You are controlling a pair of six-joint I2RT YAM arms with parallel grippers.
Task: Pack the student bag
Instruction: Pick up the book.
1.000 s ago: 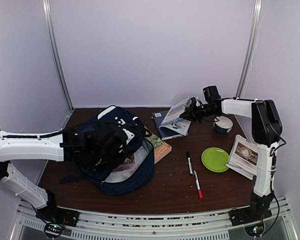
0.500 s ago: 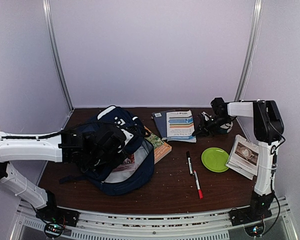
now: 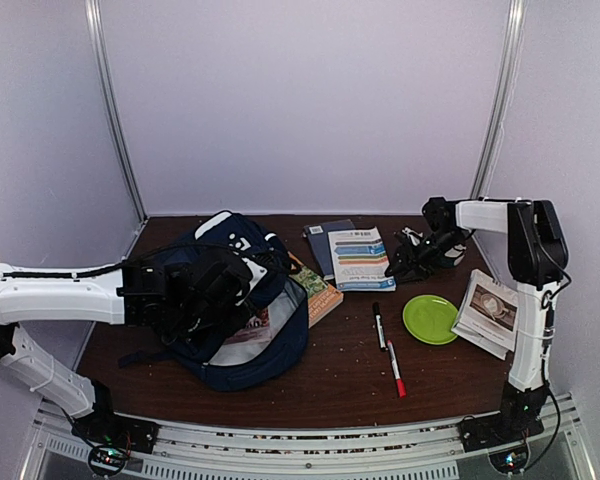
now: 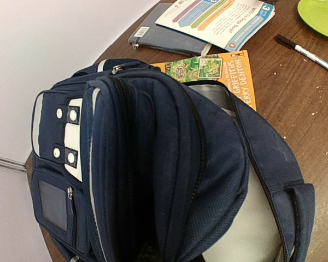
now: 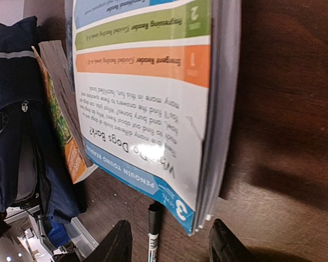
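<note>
now: my left tool point(image 3: 195, 295) is clenched on the front flap of the student bag point(image 3: 250, 365), mouth facing right. my right tool point(image 3: 408, 260) is open, just beside the reader book point(image 3: 360, 258), which lies partly on the dark blue book. the bag lies left of the book; my right arm is nearer.

The orange book point(image 4: 229, 71) lies partly under the student bag point(image 4: 153, 164), and the right wrist view cuts off the reader booklet point(image 5: 142, 109)

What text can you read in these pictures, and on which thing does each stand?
"PENGUIN YOUNG READERS", "3", "Emergent Reader", "Why Do Dogs Bark?": booklet.
"TERRY DENTON": orange book.
Too small or blurred to read: some of the booklet's other print, the magazine.
</note>
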